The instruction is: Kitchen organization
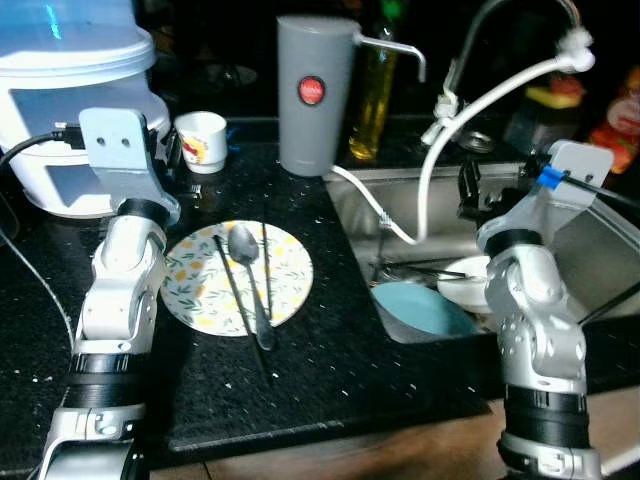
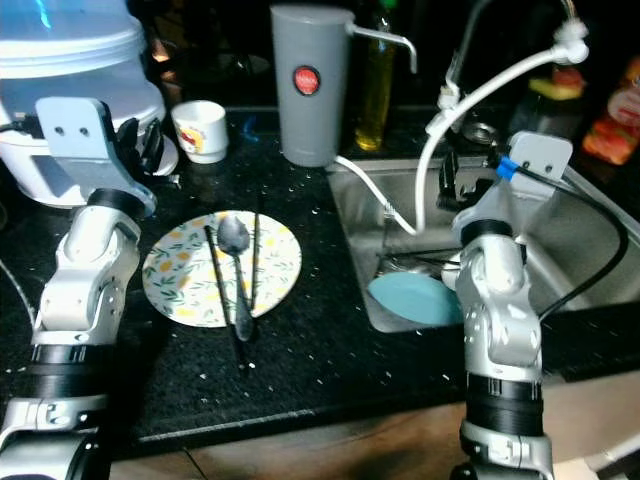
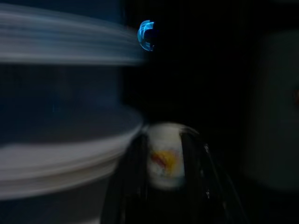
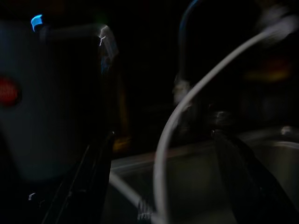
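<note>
Cup (image 3: 164, 161) blurs between left gripper (image 3: 163, 186) fingers, mostly dark.

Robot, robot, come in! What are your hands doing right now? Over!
Left hand open, lined up on small cup. Right hand open over sink, holding nothing. Spoon and chopsticks lie on floral plate. White hose hangs near right hand.
</note>
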Motion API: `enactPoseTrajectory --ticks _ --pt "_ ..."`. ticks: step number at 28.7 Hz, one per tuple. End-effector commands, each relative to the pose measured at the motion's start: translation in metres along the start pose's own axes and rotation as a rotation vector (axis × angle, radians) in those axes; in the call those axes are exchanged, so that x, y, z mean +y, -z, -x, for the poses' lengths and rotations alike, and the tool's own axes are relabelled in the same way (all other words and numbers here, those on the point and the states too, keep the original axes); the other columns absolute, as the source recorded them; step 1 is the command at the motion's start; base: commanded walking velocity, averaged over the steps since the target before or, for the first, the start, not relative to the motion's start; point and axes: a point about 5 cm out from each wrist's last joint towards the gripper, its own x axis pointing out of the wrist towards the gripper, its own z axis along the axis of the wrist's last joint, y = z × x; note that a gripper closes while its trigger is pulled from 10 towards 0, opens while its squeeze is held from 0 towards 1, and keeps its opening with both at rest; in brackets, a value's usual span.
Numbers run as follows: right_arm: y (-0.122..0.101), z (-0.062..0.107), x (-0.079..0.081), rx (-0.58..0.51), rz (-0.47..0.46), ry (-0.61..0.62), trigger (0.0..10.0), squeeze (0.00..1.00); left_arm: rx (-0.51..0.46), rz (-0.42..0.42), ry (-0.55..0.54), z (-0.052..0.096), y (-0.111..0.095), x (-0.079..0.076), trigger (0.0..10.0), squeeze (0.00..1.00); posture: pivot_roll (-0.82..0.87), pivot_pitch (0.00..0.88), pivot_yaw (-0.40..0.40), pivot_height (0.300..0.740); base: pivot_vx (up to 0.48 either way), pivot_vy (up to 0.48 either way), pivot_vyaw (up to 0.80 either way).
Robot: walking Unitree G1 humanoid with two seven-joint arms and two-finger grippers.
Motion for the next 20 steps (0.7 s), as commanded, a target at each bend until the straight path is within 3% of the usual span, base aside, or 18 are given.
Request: enactPoseTrajectory --ticks 1,17,20 --pt "0.0023 0.0004 -0.0009 0.009 0.006 -0.002 10.0 0.00 0.037 0.001 0.000 0.0039 0.0075 0.0012 10.0 0.00 0.07 0.000 -0.030 0.740 0.000 0.000 0.00" --pt "0.0027 0.0000 -0.0008 0.008 0.007 -0.015 10.0 0.00 0.049 -0.009 0.037 0.0049 0.0069 -0.0045 10.0 0.00 0.07 0.000 -0.032 0.740 0.000 0.000 0.00" --pt "0.0032 0.0004 0.0003 0.009 0.007 -0.020 10.0 0.00 0.055 -0.001 0.022 0.0048 0.0075 -0.0033 10.0 0.00 0.07 0.000 -0.031 0.740 0.000 -0.348 0.00"
